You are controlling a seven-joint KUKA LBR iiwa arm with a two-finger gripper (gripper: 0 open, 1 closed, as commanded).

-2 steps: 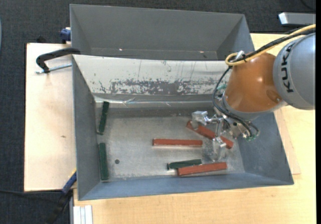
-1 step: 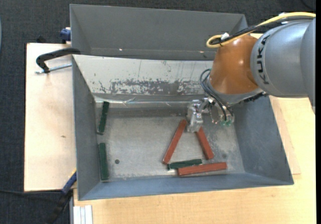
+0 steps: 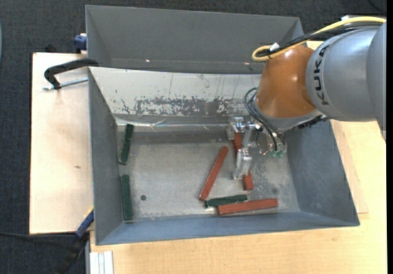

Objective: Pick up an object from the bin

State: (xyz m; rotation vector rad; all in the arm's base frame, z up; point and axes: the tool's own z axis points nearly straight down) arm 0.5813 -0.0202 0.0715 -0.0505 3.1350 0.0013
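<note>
Running front-to-back, red stick [image 3: 247, 182] beneath gripper [image 3: 243, 165]

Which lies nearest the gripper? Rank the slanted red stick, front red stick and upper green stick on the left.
1. Slanted red stick, just left of the gripper.
2. Front red stick, by the front wall; nearly tied with the first.
3. Upper green stick, far left wall.

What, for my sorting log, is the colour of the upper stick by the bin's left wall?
Dark green stick; shows best in the camera view.
</note>
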